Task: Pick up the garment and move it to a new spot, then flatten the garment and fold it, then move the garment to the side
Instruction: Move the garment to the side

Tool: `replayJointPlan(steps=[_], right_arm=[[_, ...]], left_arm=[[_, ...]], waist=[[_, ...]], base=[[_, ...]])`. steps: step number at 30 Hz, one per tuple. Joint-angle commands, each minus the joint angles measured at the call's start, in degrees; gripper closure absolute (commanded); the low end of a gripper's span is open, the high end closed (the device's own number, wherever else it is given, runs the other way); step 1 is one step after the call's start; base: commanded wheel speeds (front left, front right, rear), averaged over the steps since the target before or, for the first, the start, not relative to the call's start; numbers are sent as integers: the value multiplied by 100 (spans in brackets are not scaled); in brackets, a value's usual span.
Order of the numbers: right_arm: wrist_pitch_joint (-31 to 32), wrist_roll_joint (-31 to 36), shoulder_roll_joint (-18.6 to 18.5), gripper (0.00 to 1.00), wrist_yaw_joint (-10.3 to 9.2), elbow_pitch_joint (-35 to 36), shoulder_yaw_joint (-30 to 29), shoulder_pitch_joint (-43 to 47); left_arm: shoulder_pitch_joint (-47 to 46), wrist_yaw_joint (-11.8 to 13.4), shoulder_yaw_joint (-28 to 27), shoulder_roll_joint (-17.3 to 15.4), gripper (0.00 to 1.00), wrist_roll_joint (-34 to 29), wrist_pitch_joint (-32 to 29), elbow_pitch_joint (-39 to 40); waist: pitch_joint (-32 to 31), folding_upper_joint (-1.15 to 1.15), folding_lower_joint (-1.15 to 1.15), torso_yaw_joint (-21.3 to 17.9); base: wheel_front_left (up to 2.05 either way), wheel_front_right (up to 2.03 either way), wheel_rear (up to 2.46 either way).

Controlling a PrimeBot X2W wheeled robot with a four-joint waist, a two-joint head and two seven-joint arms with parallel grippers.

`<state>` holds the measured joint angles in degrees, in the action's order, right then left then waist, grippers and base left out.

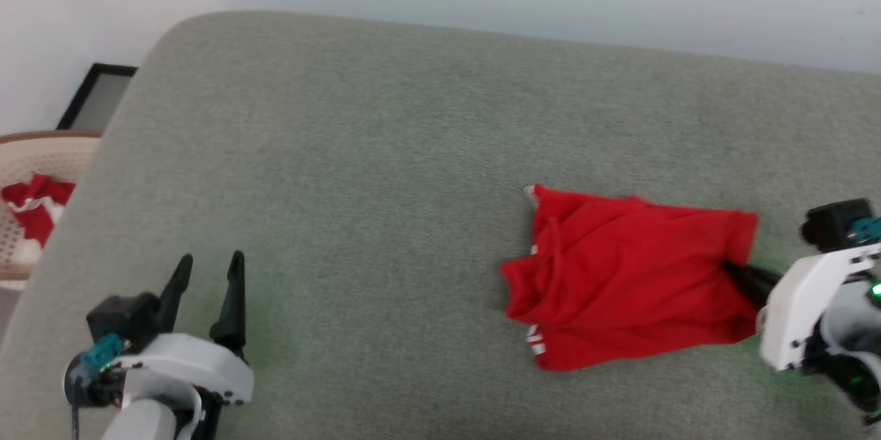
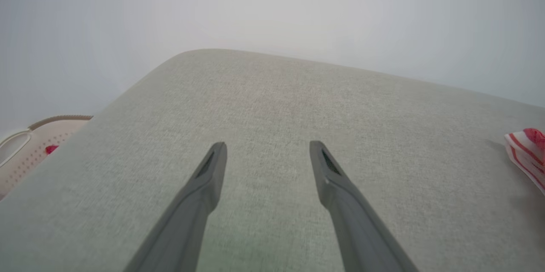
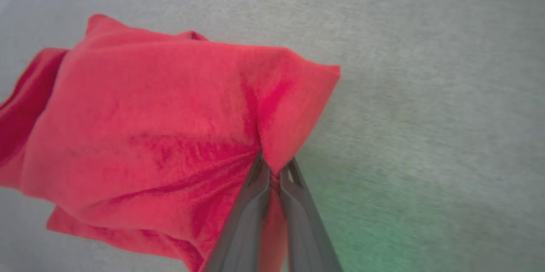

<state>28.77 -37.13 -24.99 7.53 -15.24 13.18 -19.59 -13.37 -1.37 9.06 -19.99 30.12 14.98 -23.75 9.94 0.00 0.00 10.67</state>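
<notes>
1. Evidently the pick-up step is in hand: the right gripper (image 1: 738,272) pinches the garment (image 1: 619,275) at its edge, fingers nearly together, cloth puckering at the tips.
2. The garment is crumpled, its pinched edge lifted off the grey cushion (image 1: 378,151), spreading ahead of those fingertips and well apart from the left gripper (image 1: 206,264), off to its right.
3. The left gripper stands wide, holding nothing, over bare cushion.
4. Next, I judge, comes a carry to a fresh spot with the pinch kept firm; thin cloth may slip.
5. Count: one garment, two grippers, one basket (image 1: 27,158) left of the left gripper, and one red-and-white cloth (image 1: 31,209) inside it.
</notes>
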Motion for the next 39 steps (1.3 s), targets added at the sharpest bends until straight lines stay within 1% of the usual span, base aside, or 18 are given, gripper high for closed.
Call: replayJointPlan(steps=[1,7,13,15,18,19,27,39], right_arm=[[11,60,-132,100,-10,42,-71,-94],[-5,87,-710,100,-10,126,-248,-372],[-144,13,-1320,100,-10,-31,-284,-798],[-233,87,-1541,100,-10,-115,-215,-951],[-405,113,-1767,100,-10,-275,-92,-1199],[-496,103,-1896,100,-10,-417,27,-1340],[-1047,188,-2306,100,-11,-1081,546,-2051],[-1687,390,-2534,100,-11,-2058,1243,-2980]], left_arm=[[-117,-27,22,3,0,-76,22,-9],[-429,-119,135,28,0,-161,23,-66],[-767,-189,231,78,0,-277,22,-95],[-876,-218,264,95,0,-321,22,-114],[-1058,-262,315,115,0,-394,23,-154],[-1182,-277,359,124,0,-440,23,-193],[-1634,-377,489,114,0,-567,24,-310],[-2010,-475,626,71,0,-717,23,-364]], waist=[[77,0,0,-174],[244,0,0,-530],[486,0,0,-880],[573,0,0,-992],[703,0,0,-1164],[788,0,0,-1268],[1118,0,0,-1598],[1474,0,0,-1872]], base=[[0,0,0],[0,0,0],[0,0,0],[0,0,0],[0,0,0],[0,0,0],[0,0,0],[0,0,0]])
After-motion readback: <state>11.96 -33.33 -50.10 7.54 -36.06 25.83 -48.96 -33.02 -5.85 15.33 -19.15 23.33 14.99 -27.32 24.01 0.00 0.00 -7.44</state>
